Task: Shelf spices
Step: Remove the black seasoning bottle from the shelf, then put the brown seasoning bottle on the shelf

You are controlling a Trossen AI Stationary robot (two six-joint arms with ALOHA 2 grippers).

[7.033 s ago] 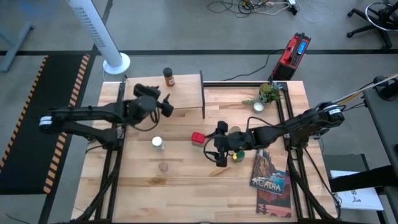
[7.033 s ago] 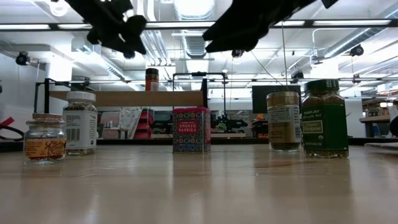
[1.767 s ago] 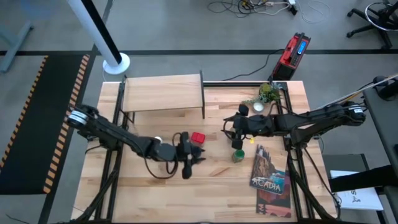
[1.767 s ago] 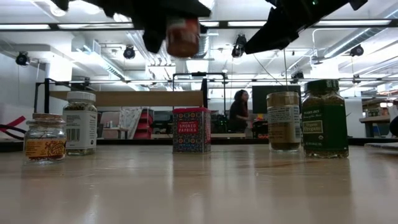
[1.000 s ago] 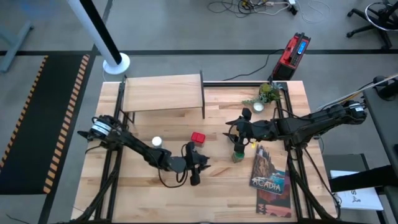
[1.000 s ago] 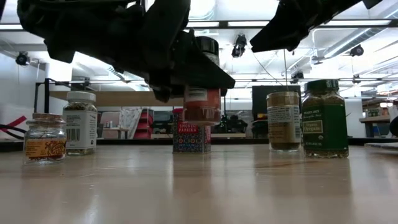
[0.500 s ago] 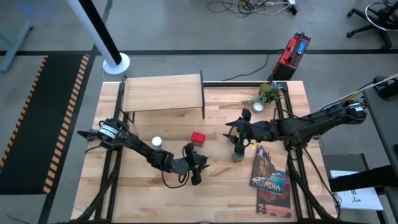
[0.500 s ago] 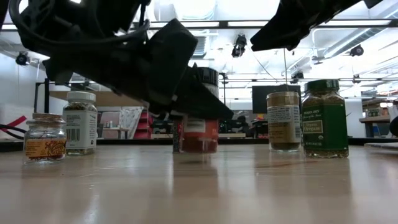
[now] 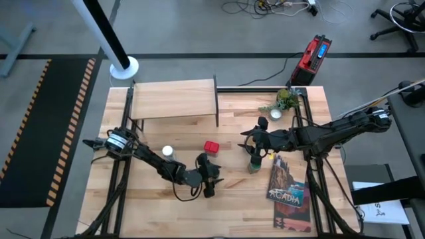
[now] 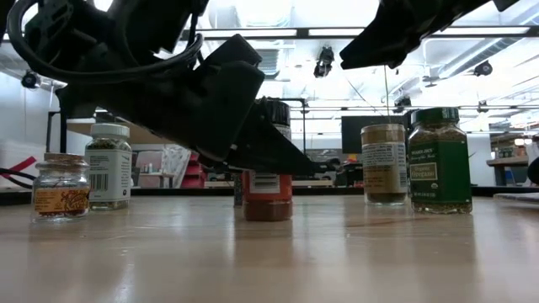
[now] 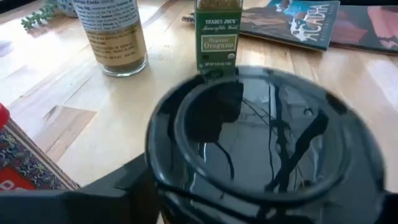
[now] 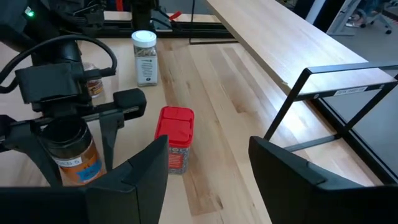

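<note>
Wood counter (image 9: 153, 199) in a lit workroom: the dark-capped brown jar (image 10: 268, 160) stands upright on it near the front middle, gripped by the left hand (image 9: 208, 178) around its sides. Behind it sits the red tin (image 9: 211, 147), with the white-capped jar (image 9: 167, 153) to the left. The shelf (image 9: 174, 99) (bare on top) stands at the back. Beside the green-lidded jar (image 9: 254, 164), the right hand (image 9: 253, 142) hangs with fingers apart.

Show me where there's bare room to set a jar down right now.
The shelf top is entirely bare. The table's front-left strip, ahead of the left gripper, is also open. Crowded: mid-table around the red tin, and the right side with the green-lidded jar, right gripper and book.
</note>
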